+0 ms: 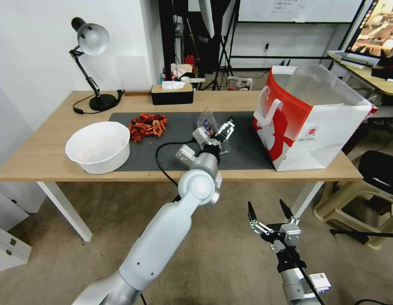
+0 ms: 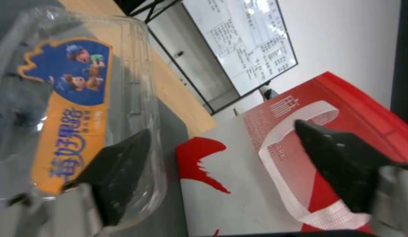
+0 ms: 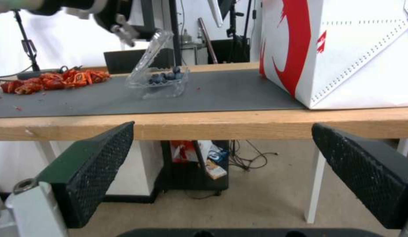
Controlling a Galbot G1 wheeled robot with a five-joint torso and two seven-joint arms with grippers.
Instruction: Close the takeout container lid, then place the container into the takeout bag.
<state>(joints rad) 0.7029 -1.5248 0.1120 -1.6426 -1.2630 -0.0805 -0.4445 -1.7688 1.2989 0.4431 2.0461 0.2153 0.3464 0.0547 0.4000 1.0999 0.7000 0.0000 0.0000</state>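
step: closing lid | left gripper (image 1: 222,134) spread beside raised lid (image 2: 81,108) | takeout container (image 3: 158,82) on mat, 9 o'clock of takeout bag (image 1: 308,118) | right gripper (image 1: 270,214) spread, idle in front of table | next: likely push lid down

Glossy clear plastic takeout container (image 3: 158,84); matt white paper takeout bag (image 1: 308,123); wood table (image 1: 44,156).

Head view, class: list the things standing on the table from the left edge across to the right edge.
desk lamp → white bowl → red heap → tissue box → takeout container, with the left gripper at it → takeout bag
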